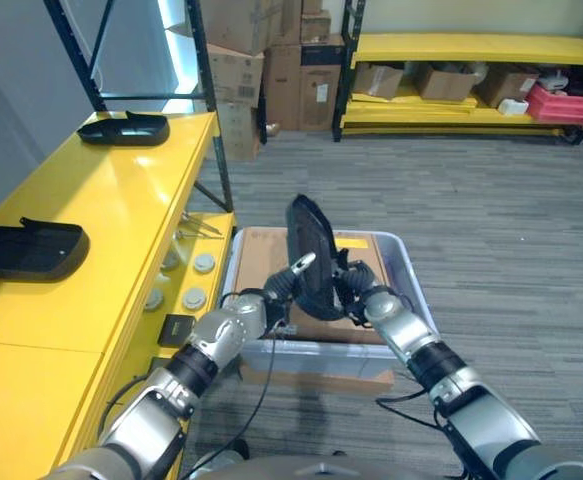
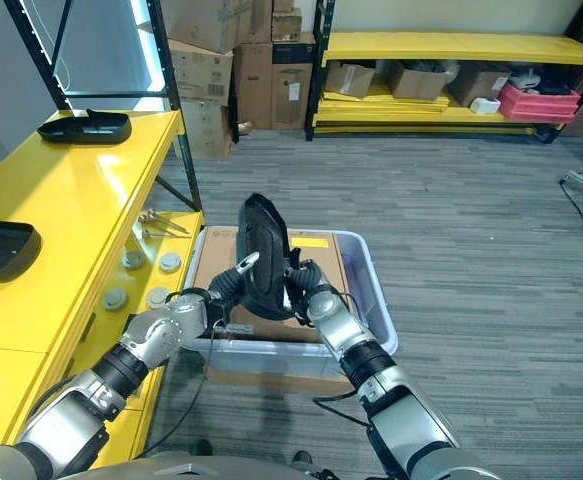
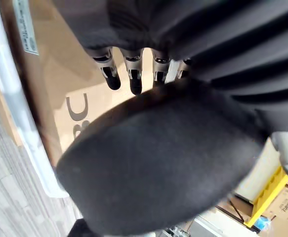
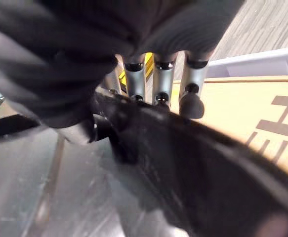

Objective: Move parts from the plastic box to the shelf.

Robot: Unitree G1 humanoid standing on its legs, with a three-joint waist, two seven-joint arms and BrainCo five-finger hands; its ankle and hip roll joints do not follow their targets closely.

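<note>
At our left runs the yellow shelf [image 1: 121, 200], two black parts [image 1: 26, 250] already on it. Over the plastic box [image 1: 411, 285] we hold a black part [image 1: 311, 245] upright, left hand [image 1: 276, 285] open beside it and right hand [image 1: 356, 290] fingers curled round it.

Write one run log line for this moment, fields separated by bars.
black plastic part: upright above clear plastic box | left hand: open | right hand: holding | yellow shelf: two parts
</note>
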